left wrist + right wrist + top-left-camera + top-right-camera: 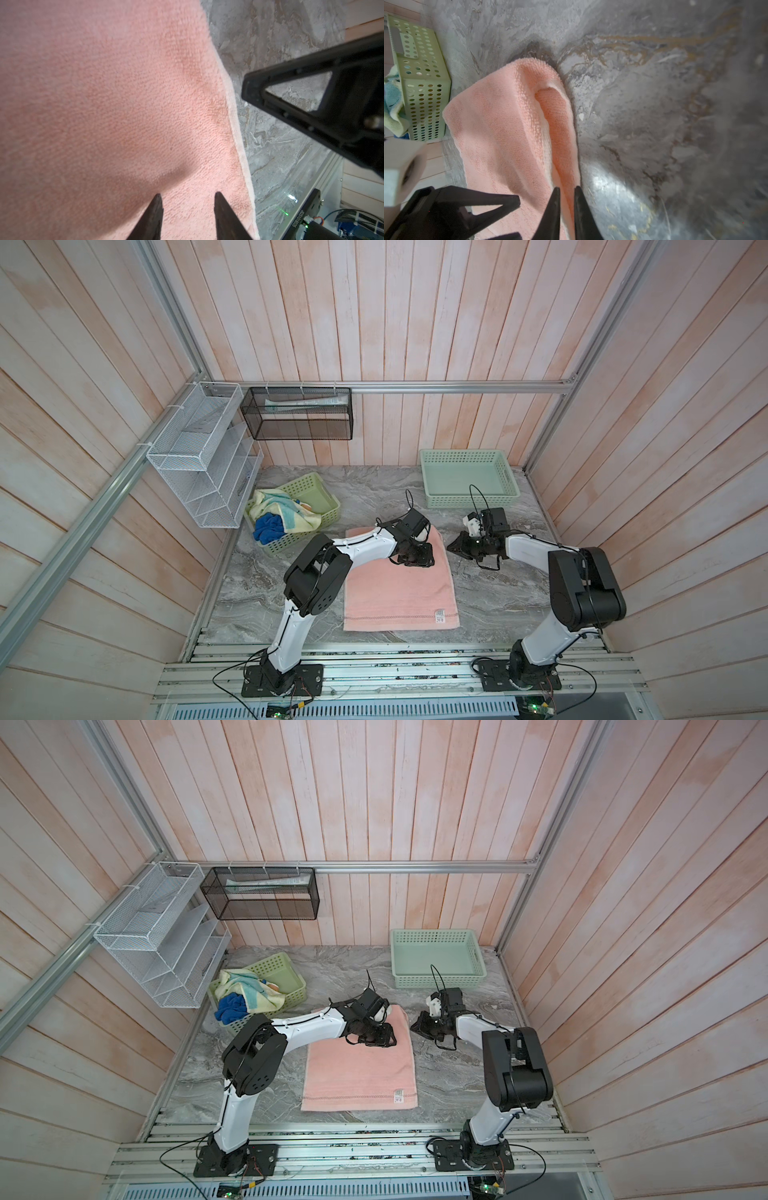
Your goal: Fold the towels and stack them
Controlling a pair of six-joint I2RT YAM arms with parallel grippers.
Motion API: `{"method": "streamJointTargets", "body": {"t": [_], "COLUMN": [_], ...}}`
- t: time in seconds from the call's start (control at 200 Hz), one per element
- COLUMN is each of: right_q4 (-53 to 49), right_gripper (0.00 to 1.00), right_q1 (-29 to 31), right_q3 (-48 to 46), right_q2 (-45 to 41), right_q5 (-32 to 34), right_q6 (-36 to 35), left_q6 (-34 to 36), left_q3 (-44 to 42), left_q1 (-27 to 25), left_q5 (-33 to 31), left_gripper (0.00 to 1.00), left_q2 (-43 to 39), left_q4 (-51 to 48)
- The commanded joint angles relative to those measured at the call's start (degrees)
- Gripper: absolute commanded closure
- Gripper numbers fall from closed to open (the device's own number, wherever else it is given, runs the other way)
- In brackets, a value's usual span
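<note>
A salmon-pink towel (pixel 399 597) (pixel 359 1073) lies flat on the marble table, label near its front edge. My left gripper (pixel 419 558) (pixel 188 195) hovers open over the far right part of the towel (pixel 104 104), its jaws apart with only cloth below them. My right gripper (pixel 453 545) (pixel 568 188) is open around the towel's right edge (pixel 560 128), which is lifted into a curl at the far corner. A pale yellow towel (pixel 282 510) and a blue towel (pixel 268 526) are heaped in a green basket (pixel 320 489) at the left; a bit of orange cloth (pixel 305 506) shows there.
A second, paler green basket (pixel 469 499) (pixel 436 979) stands at the back right, nothing in it. A white wire rack (pixel 203 456) and a black mesh shelf (pixel 297 412) hang on the left and back walls. Metal rails run along the table's front edge.
</note>
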Motion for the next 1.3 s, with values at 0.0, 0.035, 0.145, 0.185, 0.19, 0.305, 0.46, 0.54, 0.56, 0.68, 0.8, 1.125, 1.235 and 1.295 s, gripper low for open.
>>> {"method": "streamJointTargets", "body": {"t": [0.0, 0.035, 0.145, 0.185, 0.19, 0.305, 0.46, 0.54, 0.56, 0.68, 0.8, 1.125, 1.235, 1.295], "right_q4": [2.18, 2.20, 2.12, 2.23, 2.24, 4.41, 5.50, 5.98, 5.83, 5.46, 6.58, 5.49, 6.44, 7.11], "right_gripper": [0.84, 0.84, 0.82, 0.80, 0.80, 0.73, 0.66, 0.63, 0.63, 0.61, 0.60, 0.53, 0.51, 0.50], "right_q1": [1.33, 1.62, 2.18, 2.26, 2.26, 2.78, 3.59, 4.07, 4.25, 5.22, 5.33, 5.42, 5.72, 5.94], "right_q3": [2.62, 3.35, 6.26, 7.14, 7.23, 8.33, 9.38, 9.59, 9.68, 9.83, 9.02, 9.53, 8.84, 8.53], "right_q2": [2.69, 3.48, 6.04, 6.56, 6.65, 6.97, 8.94, 10.23, 10.50, 10.13, 7.81, 10.10, 10.53, 10.69], "right_q5": [-3.34, -3.71, -6.02, -6.91, -7.06, -9.48, -10.65, -11.64, -11.65, -10.96, -10.14, -3.64, -2.71, -2.06], "right_q6": [-1.01, -1.09, -0.92, -0.61, -0.58, 0.91, 2.01, 2.77, 2.79, 3.51, 5.02, 10.83, 12.77, 13.93], "left_q6": [0.97, 0.96, 1.18, 1.15, 1.12, 0.92, 0.59, 0.56, 0.57, 0.61, 0.56, 0.66, 0.60, 0.66], "left_q3": [-1.23, -1.92, -3.71, -4.43, -4.58, -7.08, -9.66, -10.69, -10.84, -11.66, -11.85, -12.91, -13.17, -13.43], "left_q1": [-0.19, -0.33, -0.67, -0.80, -0.78, -0.92, -0.91, -0.93, -0.93, -0.93, -0.93, -0.93, -0.93, -0.93], "left_q5": [1.13, 1.39, 1.70, 1.74, 1.75, 2.14, 2.16, 2.16, 2.04, 1.92, 1.42, 1.33, 1.49, 1.69], "left_gripper": [0.57, 0.57, 0.57, 0.57, 0.57, 0.57, 0.57, 0.57, 0.57, 0.57, 0.57, 0.57, 0.57, 0.57], "left_q2": [0.72, 0.58, 0.34, 0.22, 0.25, -0.08, -0.39, -0.51, -0.59, -0.09, 0.45, 0.32, 0.33, 0.36], "left_q4": [0.68, 1.00, 1.80, 2.13, 2.14, 3.57, 4.66, 5.11, 5.27, 5.59, 5.13, 5.48, 5.89, 6.20]}}
